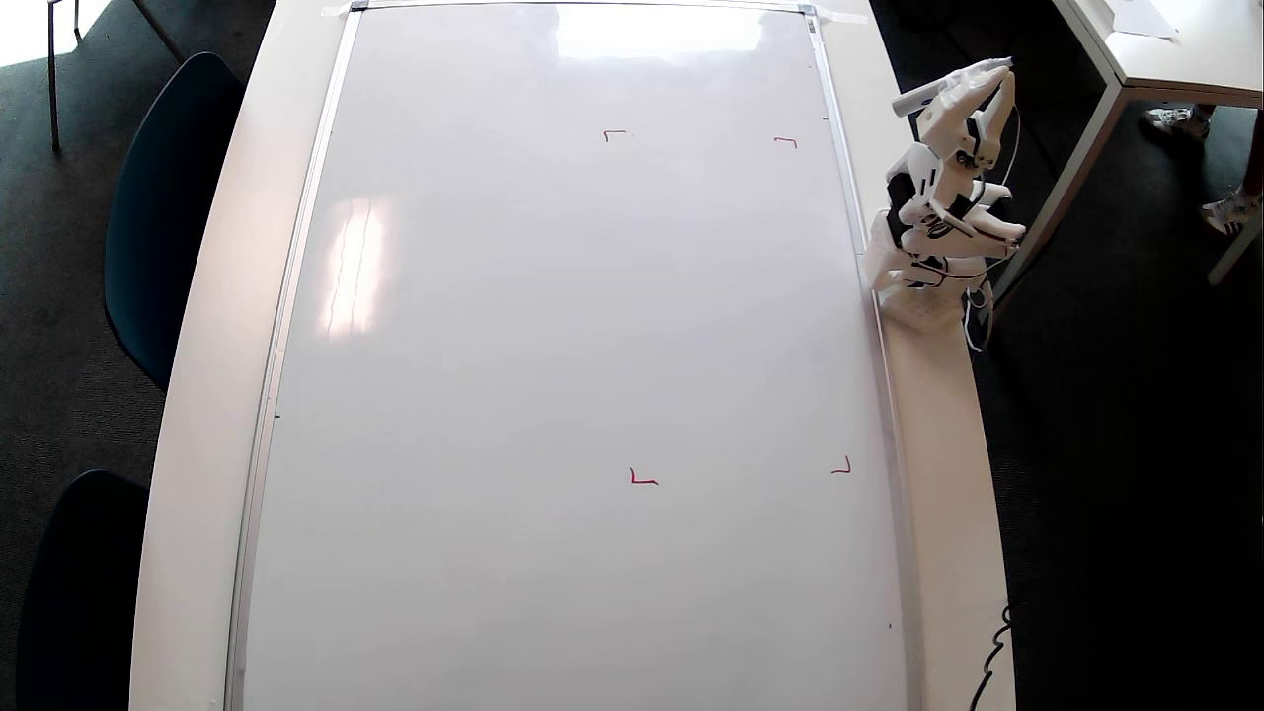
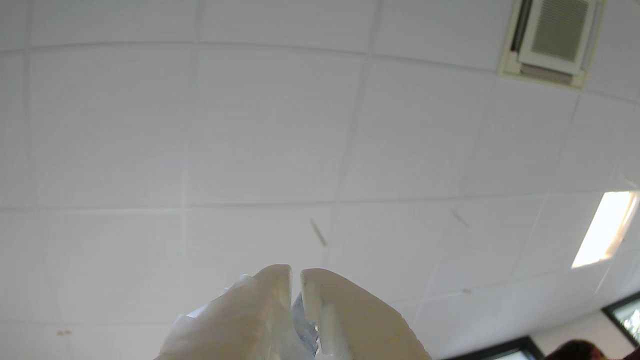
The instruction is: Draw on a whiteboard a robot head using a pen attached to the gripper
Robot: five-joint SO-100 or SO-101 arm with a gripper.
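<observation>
Overhead view first: we are seeing, from left to right, the whiteboard (image 1: 474, 375) lying flat along the table (image 1: 202, 395), its long axis running top to bottom, with four red corner marks (image 1: 642, 479) framing a patch that, we judge, is meant for the drawing. No robot head is drawn yet. At the right rim the arm (image 1: 938, 227) is sitting folded off the board, apparently parked clear of the surface. Its gripper (image 1: 973, 84) is pointing up and away, and a pale stick, likely the pen (image 1: 948, 87), is lying across it, pointing upper right. Wrist view: we are looking at the ceiling (image 2: 200, 125), with the fingertips (image 2: 275, 280) nearly together around something bluish we cannot identify.
</observation>
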